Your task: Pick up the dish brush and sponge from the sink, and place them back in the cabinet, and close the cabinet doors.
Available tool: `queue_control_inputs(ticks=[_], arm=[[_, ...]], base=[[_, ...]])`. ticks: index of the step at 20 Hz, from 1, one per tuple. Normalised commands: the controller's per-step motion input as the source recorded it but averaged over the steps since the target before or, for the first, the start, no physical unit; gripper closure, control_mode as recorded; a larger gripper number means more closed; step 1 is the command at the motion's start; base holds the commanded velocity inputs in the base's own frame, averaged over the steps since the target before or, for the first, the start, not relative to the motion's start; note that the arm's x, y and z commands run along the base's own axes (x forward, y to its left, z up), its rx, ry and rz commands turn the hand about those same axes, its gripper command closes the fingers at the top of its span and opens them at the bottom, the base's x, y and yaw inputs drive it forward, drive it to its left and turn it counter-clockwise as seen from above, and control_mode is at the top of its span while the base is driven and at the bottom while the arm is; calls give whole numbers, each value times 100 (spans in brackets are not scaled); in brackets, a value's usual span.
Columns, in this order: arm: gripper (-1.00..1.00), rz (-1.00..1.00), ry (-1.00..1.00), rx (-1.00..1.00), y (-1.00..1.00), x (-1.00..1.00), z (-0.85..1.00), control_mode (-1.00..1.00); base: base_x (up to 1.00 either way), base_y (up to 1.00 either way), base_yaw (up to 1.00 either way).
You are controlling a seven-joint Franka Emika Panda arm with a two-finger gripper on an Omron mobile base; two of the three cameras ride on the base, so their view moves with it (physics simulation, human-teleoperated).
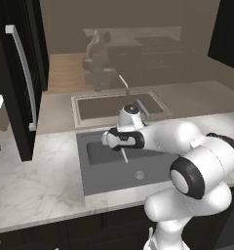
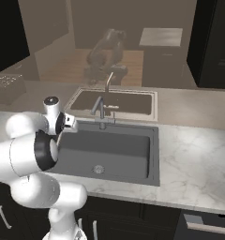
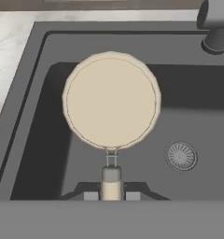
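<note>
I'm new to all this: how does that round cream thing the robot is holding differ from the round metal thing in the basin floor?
The dish brush has a large, smooth cream head; the drain looks smaller, grey and ribbed. The dish brush is held above the sink by its handle in the shut end effector; the drain sits fixed in the floor. Both are round.

White marbled countertop [image 1: 36, 185] spreads to the left of the gripper and beyond; beige-rimmed mirrored basin [image 2: 154, 108] lies farther back behind the gripper; low black base cabinets [image 2: 133, 220] with short handles run below the countertop.
</note>
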Motion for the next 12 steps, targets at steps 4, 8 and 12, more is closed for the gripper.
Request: queue_control_inputs(ticks=[4, 8, 12], arm=[[100, 1, -5, 0, -27, -58, 36, -100], [100, 0, -4, 0, -27, -49, 38, -100], [100, 0, -3, 0, -26, -39, 45, -100]], base=[[0, 0, 0], [0, 0, 0], [0, 0, 0]])
